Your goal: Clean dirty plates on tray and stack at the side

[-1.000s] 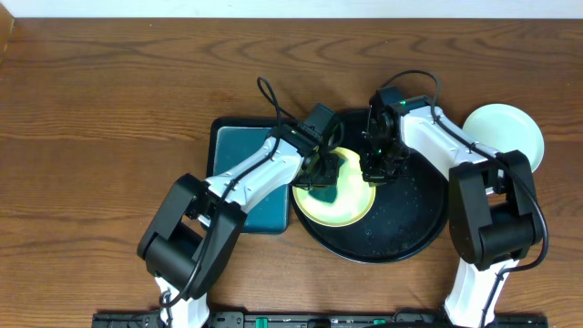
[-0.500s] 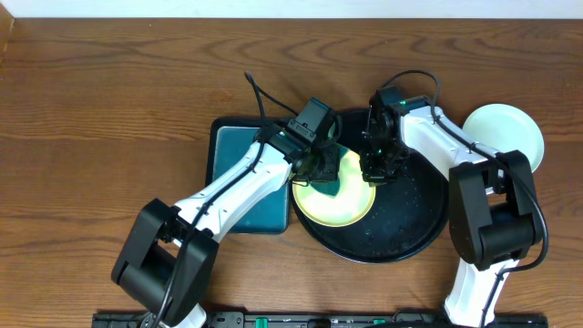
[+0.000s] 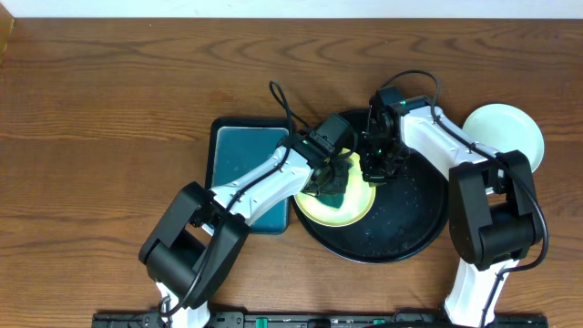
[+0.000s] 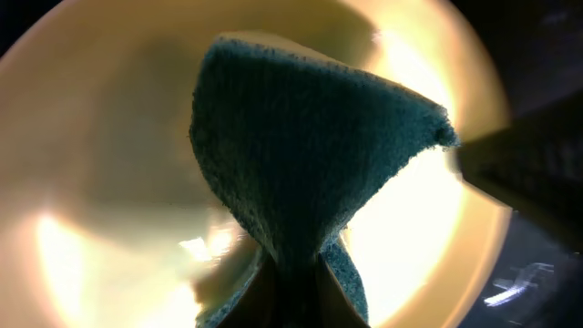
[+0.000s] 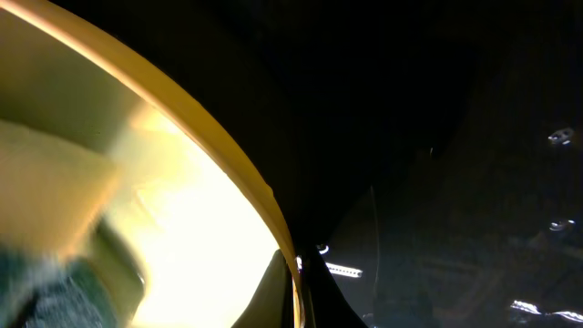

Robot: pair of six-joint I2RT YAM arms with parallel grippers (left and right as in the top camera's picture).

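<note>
The black tray (image 3: pixel 412 226) held one yellow plate (image 3: pixel 339 215), on which the left gripper (image 3: pixel 332 178) pressed a clamped teal sponge (image 4: pixel 301 155) while the right gripper (image 3: pixel 374 171) pinched the plate's rim.

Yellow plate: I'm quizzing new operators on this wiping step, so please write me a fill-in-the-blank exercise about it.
The left fingers press a teal ____ onto the yellow plate.
The right fingers pinch that plate's ____.
The plate lies on the round ____ tray.
Missing words: sponge; rim; black.
</note>
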